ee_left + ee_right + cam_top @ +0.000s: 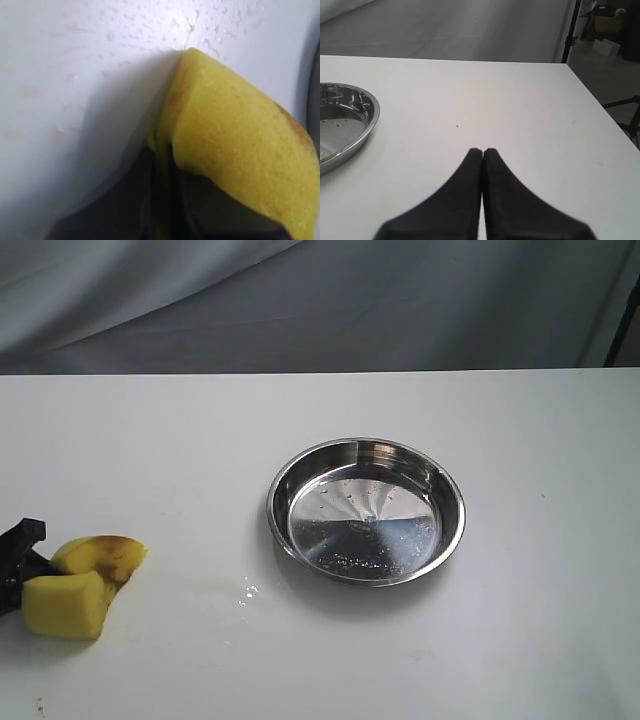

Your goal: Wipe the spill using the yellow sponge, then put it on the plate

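Observation:
The yellow sponge [66, 605] hangs folded at the far left, just above the white table, with a brown stain on its upper lobe. My left gripper [28, 575] is shut on the yellow sponge, whose middle is squeezed thin between the black fingers [145, 210]; up close, the sponge [235, 140] bulges out past them. The spill is not visible as an amber blot; only small clear droplets [248, 590] glint on the table between sponge and plate. The shiny steel plate [366, 443] sits mid-table. My right gripper [483, 150] is shut on nothing, above bare table beside the plate [370, 120].
A grey cloth backdrop hangs behind the table's far edge. A small brown speck [40, 705] lies near the front left corner. Fine droplets [190, 22] dot the surface ahead of the sponge. The table's right edge [600, 115] drops off to the floor.

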Motion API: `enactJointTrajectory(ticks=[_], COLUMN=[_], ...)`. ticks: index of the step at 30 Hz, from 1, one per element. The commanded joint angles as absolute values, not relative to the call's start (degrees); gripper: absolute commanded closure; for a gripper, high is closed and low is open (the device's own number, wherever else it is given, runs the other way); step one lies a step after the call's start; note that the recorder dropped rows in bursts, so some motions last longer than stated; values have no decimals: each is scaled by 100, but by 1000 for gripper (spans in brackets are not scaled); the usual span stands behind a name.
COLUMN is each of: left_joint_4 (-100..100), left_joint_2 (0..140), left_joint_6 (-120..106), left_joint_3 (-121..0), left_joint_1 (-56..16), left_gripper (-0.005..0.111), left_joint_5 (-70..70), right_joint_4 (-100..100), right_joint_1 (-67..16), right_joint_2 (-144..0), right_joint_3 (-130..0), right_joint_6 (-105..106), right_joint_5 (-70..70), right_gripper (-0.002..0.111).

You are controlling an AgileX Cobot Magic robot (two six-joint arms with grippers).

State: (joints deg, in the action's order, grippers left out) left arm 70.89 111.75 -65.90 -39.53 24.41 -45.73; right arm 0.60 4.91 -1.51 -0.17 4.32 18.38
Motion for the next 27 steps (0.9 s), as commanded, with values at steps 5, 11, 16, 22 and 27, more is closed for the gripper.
enactJointTrajectory(ticks=[5,11,16,22,27], left_joint_4=[7753,9485,9900,9995,9995], left_joint_2=[10123,9684,9684,9684,9684], left_joint_6=[-7623,-9210,-9520,-9790,-10182], left_joint_3=[-3878,-3878,-3878,-3878,-4042], left_joint_1=[2529,2507,2129,1013,-215], left_gripper=[107,107,107,107,107], left_joint_5=[-2715,-5165,-6493,-6206,-5603], right_joint_4=[0,0,0,0,0], right_joint_1=[516,516,516,516,516], right_joint_2=[-118,-118,-118,-118,-118], right_joint_3=[0,0,0,0,0], right_joint_6=[426,426,426,426,426], right_joint_5=[1828,1828,1828,1828,1828], right_gripper=[108,108,108,108,108])
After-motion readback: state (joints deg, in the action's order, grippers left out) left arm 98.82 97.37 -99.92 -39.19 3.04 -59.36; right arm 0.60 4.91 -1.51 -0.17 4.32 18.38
